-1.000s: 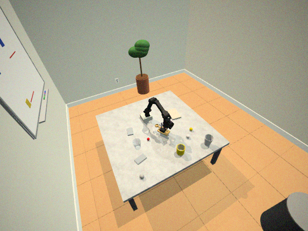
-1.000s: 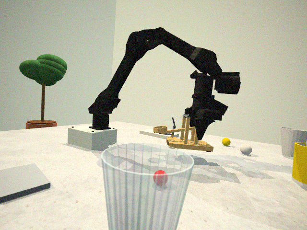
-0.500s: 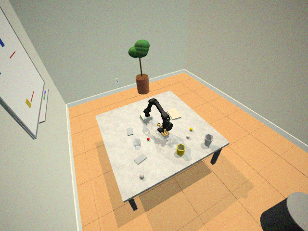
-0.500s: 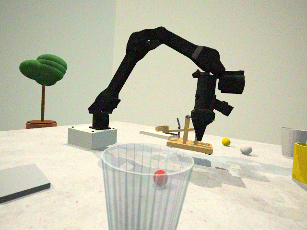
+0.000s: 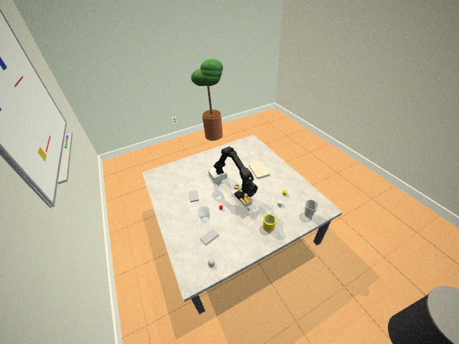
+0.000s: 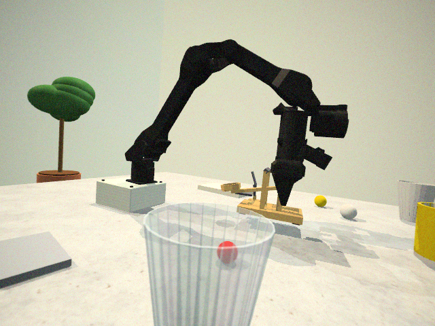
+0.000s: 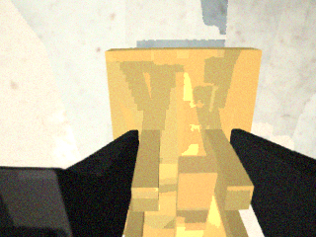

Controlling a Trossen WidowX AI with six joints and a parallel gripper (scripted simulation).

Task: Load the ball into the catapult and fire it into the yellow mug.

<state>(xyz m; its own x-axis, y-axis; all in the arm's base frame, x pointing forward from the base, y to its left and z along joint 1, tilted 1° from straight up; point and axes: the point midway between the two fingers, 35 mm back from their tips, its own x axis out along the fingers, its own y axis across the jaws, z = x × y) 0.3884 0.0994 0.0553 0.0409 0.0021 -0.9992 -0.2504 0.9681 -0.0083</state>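
Note:
The wooden catapult (image 5: 246,201) (image 6: 291,214) (image 7: 183,56) has its cup (image 5: 236,186) (image 6: 230,187) on the robot base's side; I see no ball in it. My gripper (image 5: 242,196) (image 6: 283,203) (image 7: 185,131) points down and is shut on the catapult, its fingers outside the two uprights. Whether the catapult's base touches the table is unclear. The yellow mug (image 5: 269,223) (image 6: 425,231) stands upright beyond the catapult's front end. A red ball (image 5: 221,206) (image 6: 227,251) lies on the table, left of the catapult in the top view.
A yellow ball (image 5: 285,192) (image 6: 319,201) and a white ball (image 5: 280,203) (image 6: 348,212) lie right of the catapult. A grey cup (image 5: 310,208) stands near the corner. A clear cup (image 5: 204,213) (image 6: 207,280), grey slabs (image 5: 209,236) and a grey ball (image 5: 211,262) are left and in front.

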